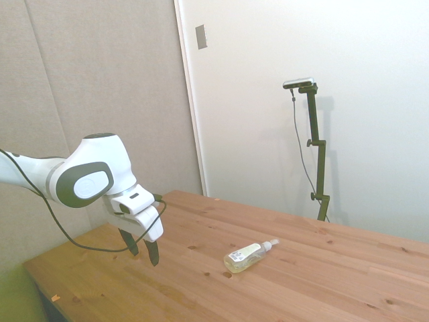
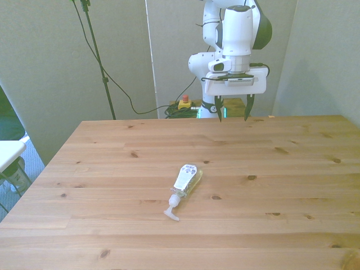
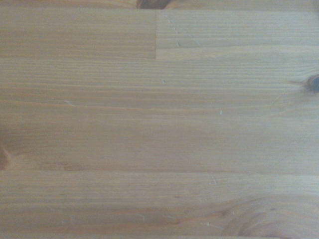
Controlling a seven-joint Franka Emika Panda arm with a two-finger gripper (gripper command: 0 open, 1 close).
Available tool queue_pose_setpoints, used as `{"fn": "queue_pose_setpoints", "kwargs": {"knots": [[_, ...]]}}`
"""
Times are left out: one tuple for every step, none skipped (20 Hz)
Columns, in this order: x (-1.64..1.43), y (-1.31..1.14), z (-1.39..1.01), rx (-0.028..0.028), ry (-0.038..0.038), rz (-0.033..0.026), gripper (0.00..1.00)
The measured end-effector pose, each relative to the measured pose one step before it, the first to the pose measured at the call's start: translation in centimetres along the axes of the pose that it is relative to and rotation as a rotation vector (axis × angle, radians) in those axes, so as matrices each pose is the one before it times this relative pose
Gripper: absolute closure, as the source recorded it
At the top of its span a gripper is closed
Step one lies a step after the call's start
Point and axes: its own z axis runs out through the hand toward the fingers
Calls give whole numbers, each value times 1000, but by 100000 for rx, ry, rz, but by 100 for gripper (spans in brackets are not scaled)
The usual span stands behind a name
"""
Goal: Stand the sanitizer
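Note:
The sanitizer (image 1: 247, 256) (image 2: 185, 183) lies on its side near the middle of the wooden table (image 2: 292, 180). It is a slim clear bottle with yellowish liquid, a white label facing up and a white pump top. In the front view the pump points toward the near edge. My gripper (image 1: 143, 250) (image 2: 233, 113) hangs open above the table's far side, well away from the bottle, with nothing between its fingers. The wrist view holds only bare wood planks (image 3: 159, 119); the bottle is out of that view.
A dark cable (image 1: 67, 235) loops from the arm beside the gripper. A red button on a yellow box (image 2: 183, 103) sits on a wooden stand behind the table. A white surface (image 2: 8, 152) stands off the front view's left edge.

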Motion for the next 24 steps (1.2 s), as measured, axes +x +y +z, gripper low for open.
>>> {"fn": "queue_pose_setpoints", "kwargs": {"knots": [[17,-22,8,-35,-52,-3,0],[8,-15,-17,-25,-44,9,0],[96,-96,-67,142,146,55,0],[278,-197,-207,412,435,150,0],[516,-254,-283,677,611,440,0],[817,-290,-332,740,816,786,0],[1167,-283,-274,744,1174,1121,0],[1482,-261,-210,560,1630,1432,0],[1777,-327,-54,581,1380,1760,0],[1968,-368,104,577,888,2055,0],[1987,-477,240,835,848,2162,0],[2010,-538,292,573,805,2327,0],[1923,-673,377,614,909,2319,0],[1783,-678,509,299,634,2041,0],[1618,-665,602,111,615,2056,0],[1443,-714,668,-3,557,1911,0],[1236,-694,668,-41,594,2199,0],[1116,-658,673,-77,599,1919,0],[969,-609,669,-132,601,2024,0],[903,-583,583,-101,648,1959,0],[883,-480,613,-272,595,1624,0],[839,-404,587,-406,616,1639,0],[701,-360,635,-703,342,1558,0],[646,-326,675,-882,124,1271,0]]}}
